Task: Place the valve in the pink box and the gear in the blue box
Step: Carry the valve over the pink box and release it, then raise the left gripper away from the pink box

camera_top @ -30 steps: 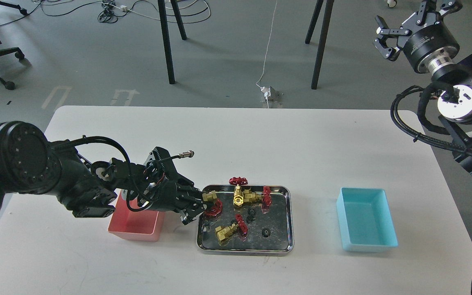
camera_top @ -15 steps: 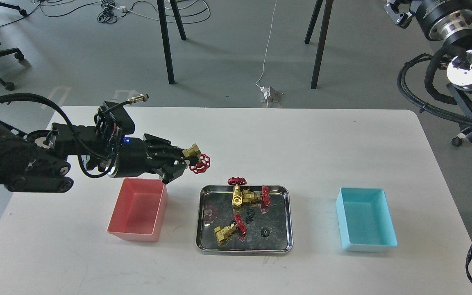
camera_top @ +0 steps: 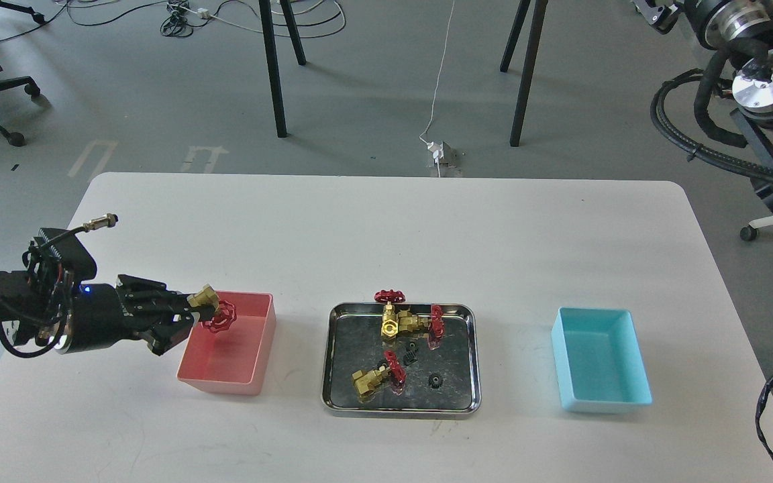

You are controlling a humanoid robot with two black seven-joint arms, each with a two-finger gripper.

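Near the left edge of the bench (camera_top: 427, 221), the left gripper (camera_top: 188, 314) reaches in slanting down from the left, its fingers closed on the brass body of a valve (camera_top: 212, 310). The valve's red handwheel points right and hangs over the left wall of the pink box (camera_top: 255, 359), above the box's far left corner and not resting on its floor.

The pink box sits toward the front left of the bench. Just to its right, around the middle of the front edge, lies the steel tray (camera_top: 470, 355). In it are two more valves (camera_top: 408, 323) joined or touching at the far side, with one red wheel poking over the far rim, and another valve (camera_top: 374, 378) lying nearer the front left corner of the tray. A few black gears (camera_top: 435, 380) lie between and beside them on the tray floor.

The blue box (camera_top: 601, 362) stands toward the front right of the bench, well apart from the tray.

The right arm (camera_top: 755, 67) is raised beyond the far right corner; its gripper is cut off by the picture's top edge, so I cannot tell how its fingers stand.
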